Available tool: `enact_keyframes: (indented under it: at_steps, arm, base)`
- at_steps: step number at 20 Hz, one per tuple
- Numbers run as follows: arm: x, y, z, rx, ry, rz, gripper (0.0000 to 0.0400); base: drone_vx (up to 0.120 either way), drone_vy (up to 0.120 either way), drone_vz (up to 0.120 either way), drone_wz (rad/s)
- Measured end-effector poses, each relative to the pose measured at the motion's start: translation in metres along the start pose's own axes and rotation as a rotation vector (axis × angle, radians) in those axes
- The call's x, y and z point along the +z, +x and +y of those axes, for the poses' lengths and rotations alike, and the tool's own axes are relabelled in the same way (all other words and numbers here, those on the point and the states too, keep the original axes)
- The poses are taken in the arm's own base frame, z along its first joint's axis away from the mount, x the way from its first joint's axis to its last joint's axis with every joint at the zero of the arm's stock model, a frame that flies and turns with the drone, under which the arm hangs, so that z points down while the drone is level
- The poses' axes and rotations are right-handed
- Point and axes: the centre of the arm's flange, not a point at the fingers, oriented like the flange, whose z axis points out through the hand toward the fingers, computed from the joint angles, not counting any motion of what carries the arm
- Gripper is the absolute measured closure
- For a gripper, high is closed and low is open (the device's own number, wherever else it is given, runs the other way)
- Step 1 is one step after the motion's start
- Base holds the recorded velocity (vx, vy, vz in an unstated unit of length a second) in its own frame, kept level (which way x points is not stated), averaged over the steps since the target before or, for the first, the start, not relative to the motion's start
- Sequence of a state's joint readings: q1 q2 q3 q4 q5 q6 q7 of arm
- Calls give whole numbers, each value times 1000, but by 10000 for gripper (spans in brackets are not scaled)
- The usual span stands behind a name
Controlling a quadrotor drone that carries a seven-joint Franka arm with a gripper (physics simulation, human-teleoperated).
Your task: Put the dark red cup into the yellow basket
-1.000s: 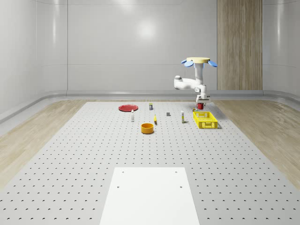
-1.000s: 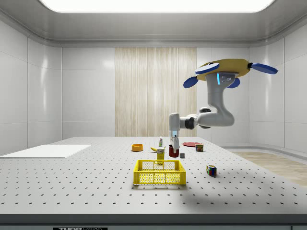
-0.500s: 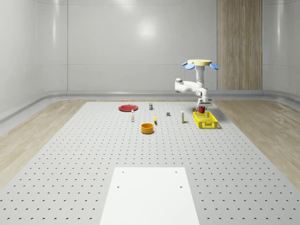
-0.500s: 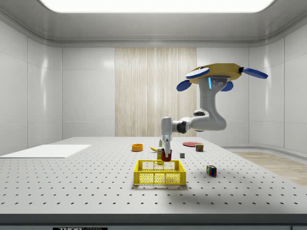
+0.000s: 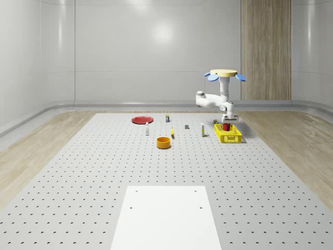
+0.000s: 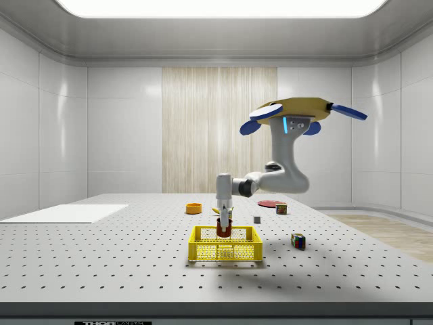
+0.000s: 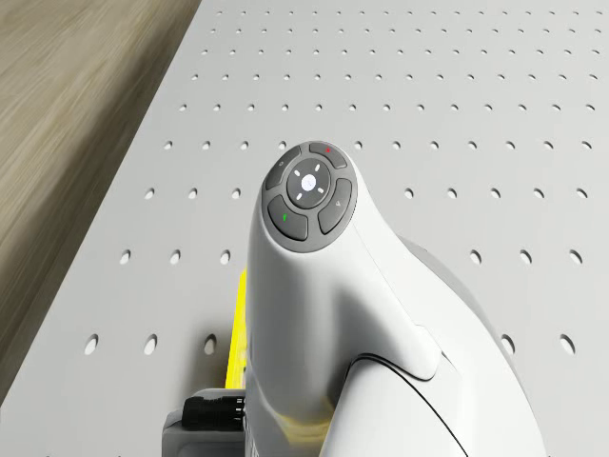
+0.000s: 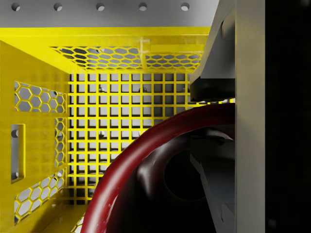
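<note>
The dark red cup (image 6: 224, 229) hangs upright inside the yellow basket (image 6: 225, 252), its lower part below the basket's rim. My gripper (image 6: 224, 221) points straight down and is shut on the cup's rim. In the wrist view the cup (image 8: 141, 155) sits over the basket's mesh floor (image 8: 116, 121), with one finger (image 8: 214, 85) outside the rim and one inside. In the whole-scene view the drone (image 5: 224, 74) hovers above the far end of the basket (image 5: 229, 137), and the cup (image 5: 225, 126) is held partly inside it.
An orange bowl (image 5: 164, 142), a red plate (image 5: 141, 120), two small bottles (image 5: 147, 129) (image 5: 203, 129) and a grey cube (image 5: 187, 126) stand to the whole-scene view's left of the basket. A coloured cube (image 6: 298, 240) lies beyond the basket. A white panel (image 5: 166, 216) is near.
The drone has shifted over the basket and dropped a little. The arm carried the cup from behind the basket to above it and lowered it inside.
</note>
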State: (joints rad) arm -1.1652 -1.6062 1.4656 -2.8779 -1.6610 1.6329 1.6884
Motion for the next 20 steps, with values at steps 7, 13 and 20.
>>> enact_keyframes:
  at_steps: [7, 13, 20]
  arm:
    - [0, 0, 0, 0, 0, 0, 300]
    - [3, 0, 0, 0, 0, 0, 300]
    - [1, 0, 0, 0, 0, 0, 86]
  base:
    - [11, 0, -91, 0]
    - [0, 0, -60, 0]
    - [0, 0, 0, 0]
